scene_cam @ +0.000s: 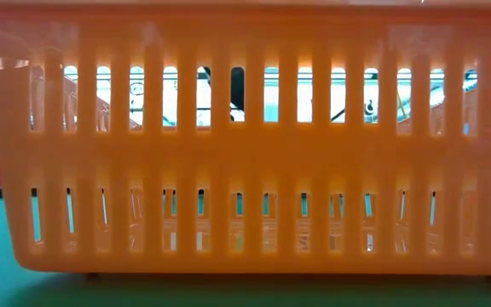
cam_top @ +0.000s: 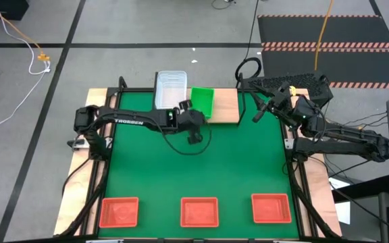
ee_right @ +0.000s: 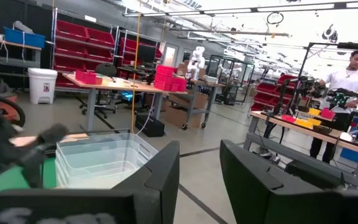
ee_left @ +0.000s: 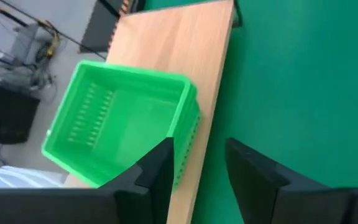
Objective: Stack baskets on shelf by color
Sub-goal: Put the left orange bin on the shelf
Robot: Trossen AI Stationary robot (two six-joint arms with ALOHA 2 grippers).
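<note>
The shelf (cam_top: 228, 104) is a light wooden board along the table's far edge. On it stand nested clear baskets (cam_top: 170, 88) and, just to their right, a bright green basket (cam_top: 202, 101). Three red-orange baskets (cam_top: 119, 211) (cam_top: 200, 211) (cam_top: 271, 208) sit in a row on the green mat at the near edge. My left gripper (cam_top: 194, 137) hovers open over the mat just near of the green basket (ee_left: 123, 124). My right gripper (cam_top: 257, 113) is raised by the shelf's right end, open. It points toward the clear baskets (ee_right: 104, 162).
A red-orange basket wall (scene_cam: 245, 153) fills the low view and hides the table behind it. The shelf board (ee_left: 173, 43) is bare to the right of the green basket. The mat's middle holds only my left arm. A person (ee_right: 347, 81) stands far off in the room.
</note>
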